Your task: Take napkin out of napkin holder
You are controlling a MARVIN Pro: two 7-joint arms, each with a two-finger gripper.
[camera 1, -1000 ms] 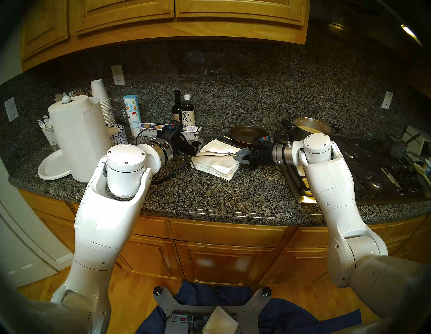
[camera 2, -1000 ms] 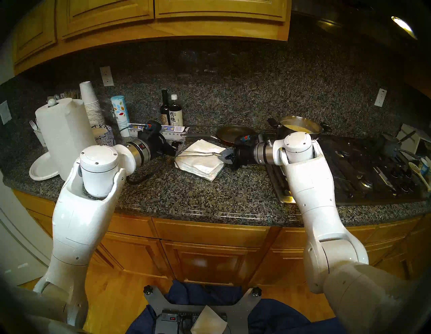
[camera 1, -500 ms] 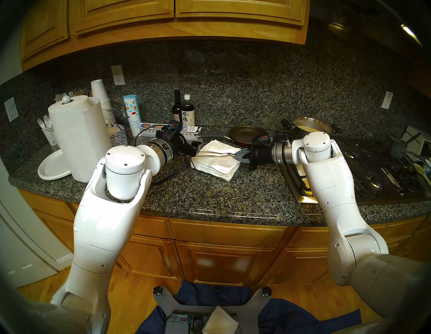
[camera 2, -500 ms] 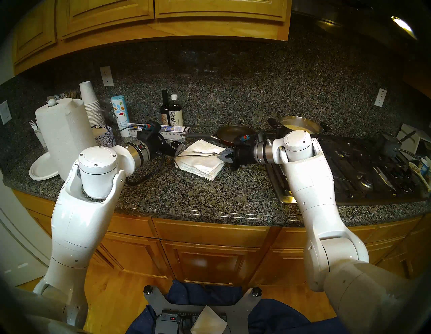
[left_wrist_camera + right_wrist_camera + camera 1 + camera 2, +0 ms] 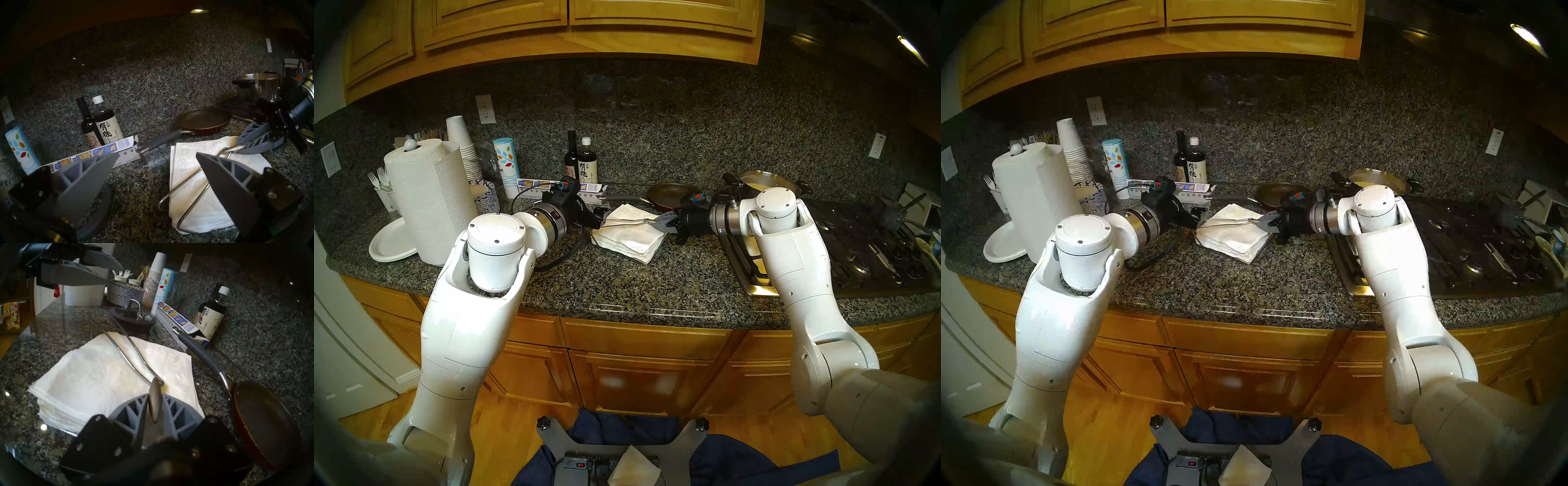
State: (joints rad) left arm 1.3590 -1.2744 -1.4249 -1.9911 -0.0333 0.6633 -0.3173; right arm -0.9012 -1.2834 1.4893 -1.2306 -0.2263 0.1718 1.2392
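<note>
Right hand (image 5: 153, 405) clamps the napkin holder's (image 5: 653, 258) leaf tip (image 5: 155, 400), just over the napkin stack (image 5: 629, 234); left hand (image 5: 157, 159), fingers apart, beside that stack.

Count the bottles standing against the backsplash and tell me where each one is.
2. The slim dark bottle stands at the backsplash behind the foil box; the white-capped bottle with Japanese lettering touches its right side. Others may be hidden behind clutter.
</note>
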